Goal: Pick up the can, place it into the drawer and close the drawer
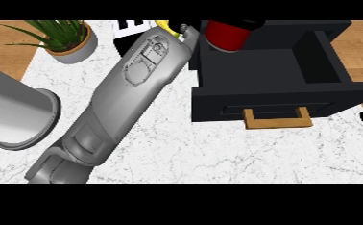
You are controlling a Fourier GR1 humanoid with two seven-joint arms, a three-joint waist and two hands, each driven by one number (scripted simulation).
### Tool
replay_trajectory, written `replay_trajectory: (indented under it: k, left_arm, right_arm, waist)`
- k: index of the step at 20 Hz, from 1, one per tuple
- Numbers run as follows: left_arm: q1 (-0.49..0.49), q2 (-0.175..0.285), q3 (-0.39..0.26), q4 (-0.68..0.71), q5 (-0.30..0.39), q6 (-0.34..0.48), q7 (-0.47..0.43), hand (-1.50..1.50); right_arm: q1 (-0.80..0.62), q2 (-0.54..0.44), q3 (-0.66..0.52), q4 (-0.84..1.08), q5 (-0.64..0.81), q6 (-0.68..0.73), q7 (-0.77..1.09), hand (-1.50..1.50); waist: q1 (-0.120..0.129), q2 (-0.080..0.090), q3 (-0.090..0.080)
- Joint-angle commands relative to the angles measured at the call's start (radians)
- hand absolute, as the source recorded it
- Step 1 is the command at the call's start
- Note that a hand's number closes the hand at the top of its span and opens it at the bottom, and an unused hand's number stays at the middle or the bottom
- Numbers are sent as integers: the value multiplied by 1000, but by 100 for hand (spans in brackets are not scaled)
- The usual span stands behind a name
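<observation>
The red can (228, 36) is seen at the rear left corner of the open drawer (322, 70), within the outline of the black walls and slightly tilted; whether it rests on the drawer's floor cannot be told. Its upper end is covered by a dark shape taken to be the left hand (242, 24), but whether that hand is clenched round the can or released cannot be told, since black is set against black there. The hand is carried by the grey left forearm (135, 89), which is stretched from the lower left corner up across the white marble counter (212, 156) to the drawer's left wall. The drawer is pulled out, and its wooden handle (277, 118) is turned toward the lower edge. Beside the wrist a small yellow object (163, 24) is partly hidden. Farther left, a potted plant (65, 39) is placed, and a grey metal vessel (21, 113) is cut off by the left edge.
</observation>
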Motion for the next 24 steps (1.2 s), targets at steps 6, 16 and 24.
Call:
replay_trajectory:
  k: [6, 16, 24]
  left_arm:
    - [-172, 0, -98, 230, 143, 78, -59, 150]
    - [-212, 0, -161, 396, 262, 38, -155, 150]
    - [-224, 0, -237, 461, 307, 115, -227, 150]
  right_arm:
    - [-26, 21, 56, -11, 40, -38, 31, -150]
    - [-48, -2, 47, -23, 15, -3, 43, -150]
    - [-95, -7, 45, 24, 34, -21, 47, -150]
  waist:
    - [-27, 6, 1]
    - [-46, 12, 1]
    - [-57, 16, 2]
